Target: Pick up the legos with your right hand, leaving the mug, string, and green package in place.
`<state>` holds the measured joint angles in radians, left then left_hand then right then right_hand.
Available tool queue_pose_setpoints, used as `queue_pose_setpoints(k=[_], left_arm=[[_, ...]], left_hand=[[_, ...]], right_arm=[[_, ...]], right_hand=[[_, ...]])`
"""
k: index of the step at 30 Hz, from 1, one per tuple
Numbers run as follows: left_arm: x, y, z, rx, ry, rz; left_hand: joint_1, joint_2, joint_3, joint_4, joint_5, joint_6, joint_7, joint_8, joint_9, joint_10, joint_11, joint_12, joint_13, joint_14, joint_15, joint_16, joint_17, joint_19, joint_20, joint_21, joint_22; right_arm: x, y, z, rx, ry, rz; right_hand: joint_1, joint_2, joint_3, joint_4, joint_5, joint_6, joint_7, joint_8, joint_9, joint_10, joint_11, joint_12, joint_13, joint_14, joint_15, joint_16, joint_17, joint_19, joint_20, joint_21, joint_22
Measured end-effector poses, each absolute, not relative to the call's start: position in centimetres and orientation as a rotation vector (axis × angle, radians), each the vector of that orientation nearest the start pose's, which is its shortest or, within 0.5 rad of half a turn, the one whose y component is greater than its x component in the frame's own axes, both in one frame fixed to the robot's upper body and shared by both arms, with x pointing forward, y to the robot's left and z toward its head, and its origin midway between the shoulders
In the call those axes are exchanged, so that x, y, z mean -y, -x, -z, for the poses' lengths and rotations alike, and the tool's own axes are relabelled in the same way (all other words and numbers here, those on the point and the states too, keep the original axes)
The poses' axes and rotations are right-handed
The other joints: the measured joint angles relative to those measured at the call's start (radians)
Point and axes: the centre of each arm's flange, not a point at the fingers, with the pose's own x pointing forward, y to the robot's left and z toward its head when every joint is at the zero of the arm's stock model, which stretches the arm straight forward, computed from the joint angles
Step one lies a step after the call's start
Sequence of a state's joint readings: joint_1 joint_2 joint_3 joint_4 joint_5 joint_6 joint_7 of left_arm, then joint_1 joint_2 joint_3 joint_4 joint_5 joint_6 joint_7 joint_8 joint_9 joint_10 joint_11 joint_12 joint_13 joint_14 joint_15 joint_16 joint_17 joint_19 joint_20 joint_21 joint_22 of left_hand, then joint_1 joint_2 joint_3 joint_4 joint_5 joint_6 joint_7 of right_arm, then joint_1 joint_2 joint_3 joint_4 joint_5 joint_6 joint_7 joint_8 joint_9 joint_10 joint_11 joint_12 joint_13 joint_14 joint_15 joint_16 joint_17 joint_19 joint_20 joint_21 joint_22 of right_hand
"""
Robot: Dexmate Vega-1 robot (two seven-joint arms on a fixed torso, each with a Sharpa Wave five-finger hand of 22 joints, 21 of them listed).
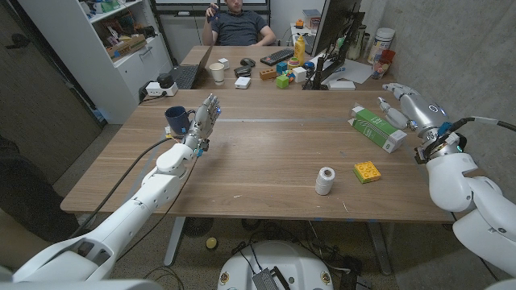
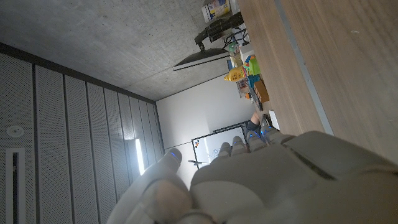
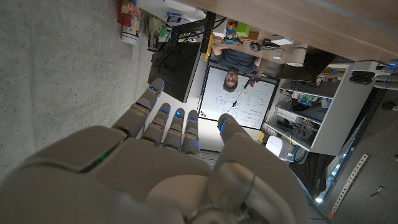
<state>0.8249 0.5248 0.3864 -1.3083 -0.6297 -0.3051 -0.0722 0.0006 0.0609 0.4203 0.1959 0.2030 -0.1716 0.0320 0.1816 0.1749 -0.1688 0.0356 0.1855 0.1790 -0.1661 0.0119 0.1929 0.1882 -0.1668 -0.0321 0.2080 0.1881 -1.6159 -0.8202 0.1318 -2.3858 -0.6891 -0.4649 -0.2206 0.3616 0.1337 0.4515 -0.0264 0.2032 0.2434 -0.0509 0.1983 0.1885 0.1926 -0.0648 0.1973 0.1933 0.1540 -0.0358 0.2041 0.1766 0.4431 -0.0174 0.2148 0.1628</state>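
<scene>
Where the tabletop (image 1: pixel 258 153) nears the robot, one yellow lego block (image 1: pixel 366 171) lies at near right with one white spool of string (image 1: pixel 324 180) just to its left. Farther right, one green package (image 1: pixel 377 128) lies just left of the right hand (image 1: pixel 401 103), which is raised, fingers apart and holding nothing, well beyond the lego. At far left, one dark blue mug (image 1: pixel 177 120) stands just beside the left hand (image 1: pixel 204 121), fingers straight, empty.

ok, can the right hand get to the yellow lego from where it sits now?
Probably yes. The right hand is raised beyond the green package, holding nothing. The yellow lego lies in the open nearer the robot, apart from the string spool. Only the package needs avoiding.
</scene>
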Motion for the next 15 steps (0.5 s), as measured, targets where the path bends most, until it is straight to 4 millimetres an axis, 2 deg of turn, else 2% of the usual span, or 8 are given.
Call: queue_pose_setpoints(k=[4, 6, 9, 11, 15], left_arm=[[-28.12, -64.91, 1.67, 0.622, -0.011, 0.26], [-28.05, -64.92, 1.62, 0.623, -0.011, 0.261], [-27.98, -64.93, 1.56, 0.624, -0.012, 0.262], [-27.91, -64.92, 1.55, 0.625, -0.014, 0.262], [-27.79, -64.89, 1.47, 0.626, -0.015, 0.264]], left_hand=[[0.0, 0.0, -0.004, -0.004, 0.003, 0.0, 0.0, 0.0, 0.0, 0.0, 0.0, 0.0, 0.0, 0.0, 0.0, 0.0, 0.0, 0.0, 0.0, 0.0, 0.0], [0.0, 0.0, -0.004, -0.004, 0.004, 0.0, 0.0, 0.0, 0.0, 0.0, 0.0, 0.0, 0.0, 0.0, 0.0, 0.0, 0.0, 0.0, 0.0, 0.0, 0.0], [0.0, 0.0, -0.004, -0.004, 0.004, 0.0, 0.0, 0.0, 0.0, 0.0, 0.0, 0.0, 0.0, 0.0, 0.0, 0.0, 0.0, 0.0, 0.0, 0.0, 0.0], [0.0, 0.0, -0.004, -0.004, 0.004, 0.0, 0.0, 0.0, 0.0, 0.0, 0.0, 0.0, 0.0, 0.0, 0.0, 0.0, 0.0, 0.0, 0.0, 0.0, 0.0], [0.0, 0.0, -0.004, -0.004, 0.004, 0.0, 0.0, 0.0, 0.0, 0.0, 0.0, 0.0, 0.0, 0.0, 0.0, 0.0, 0.0, 0.0, 0.0, 0.0, 0.0]], right_arm=[[33.44, -40.81, -1.67, 0.608, 1.359, 0.57], [33.27, -40.89, -1.67, 0.596, 1.376, 0.572], [33.45, -41.01, -1.59, 0.565, 1.395, 0.58], [32.91, -41.2, -1.54, 0.553, 1.419, 0.569], [33.33, -41.33, -1.41, 0.505, 1.444, 0.581]], right_hand=[[-0.015, -0.041, -0.03, -0.025, -0.004, 0.04, -0.055, 0.007, 0.0, 0.015, -0.036, 0.0, 0.0, 0.018, -0.003, 0.0, 0.003, 0.05, 0.029, 0.0, 0.0], [-0.017, -0.052, -0.044, -0.032, -0.004, 0.058, -0.091, 0.011, 0.0, 0.018, -0.039, 0.0, 0.0, 0.021, 0.0, 0.0, 0.003, 0.064, 0.043, 0.0, 0.0], [-0.02, -0.072, -0.06, -0.04, -0.004, 0.071, -0.129, 0.011, 0.0, 0.011, -0.046, 0.0, 0.0, 0.025, -0.004, 0.0, 0.002, 0.078, 0.049, -0.004, 0.0], [-0.02, -0.085, -0.066, -0.046, -0.004, 0.074, -0.139, 0.011, 0.0, 0.009, -0.055, 0.0, 0.0, 0.027, -0.005, 0.0, 0.0, 0.085, 0.056, -0.008, 0.0], [-0.012, -0.093, -0.074, -0.054, -0.004, 0.076, -0.148, 0.011, 0.0, 0.006, -0.059, 0.0, 0.0, 0.027, -0.005, -0.005, 0.0, 0.089, 0.06, -0.012, 0.0]])
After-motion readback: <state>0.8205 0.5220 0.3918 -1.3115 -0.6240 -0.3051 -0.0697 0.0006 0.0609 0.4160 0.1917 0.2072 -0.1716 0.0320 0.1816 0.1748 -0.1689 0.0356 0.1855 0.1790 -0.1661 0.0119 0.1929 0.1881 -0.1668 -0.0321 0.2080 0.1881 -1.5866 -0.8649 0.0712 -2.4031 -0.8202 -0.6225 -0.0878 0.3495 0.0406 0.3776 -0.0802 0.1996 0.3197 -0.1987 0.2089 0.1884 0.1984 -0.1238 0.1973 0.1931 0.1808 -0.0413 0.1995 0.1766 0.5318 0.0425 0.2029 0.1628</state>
